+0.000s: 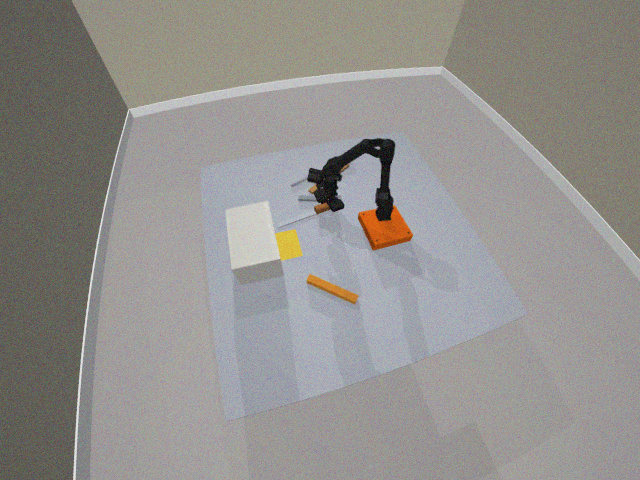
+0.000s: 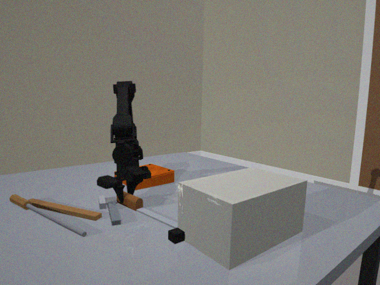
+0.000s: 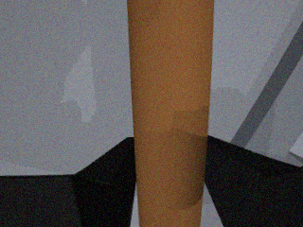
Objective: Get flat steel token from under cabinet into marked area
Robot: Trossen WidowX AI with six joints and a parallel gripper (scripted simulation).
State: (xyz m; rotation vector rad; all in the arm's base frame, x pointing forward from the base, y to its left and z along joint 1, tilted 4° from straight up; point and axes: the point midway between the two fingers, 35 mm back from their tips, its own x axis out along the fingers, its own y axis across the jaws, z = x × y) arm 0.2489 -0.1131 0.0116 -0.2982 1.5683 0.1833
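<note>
My gripper (image 1: 328, 205) (image 2: 126, 197) (image 3: 166, 144) is shut on the brown wooden handle (image 1: 321, 208) (image 2: 133, 201) (image 3: 170, 71) of a tool with a long, thin, pale flat blade (image 1: 297, 221) (image 2: 156, 217). The blade points at the front of the white cabinet (image 1: 251, 232) (image 2: 266, 221). Its tip is close by the front, near one corner of the yellow marked area (image 1: 290, 244); whether it touches the table or reaches under the cabinet I cannot tell. No token shows on the yellow area. The token and the vent slots are not visible in any view.
A grey angled piece (image 1: 306, 198) (image 2: 114, 213) lies close beside the held tool. A grey rod (image 1: 299, 181) (image 2: 56, 219) with a wooden handle and a wooden stick (image 2: 66, 209) lie beyond it. A black cube (image 2: 176, 235) is by the cabinet's corner. An orange bar (image 1: 332, 289) lies on the other side.
</note>
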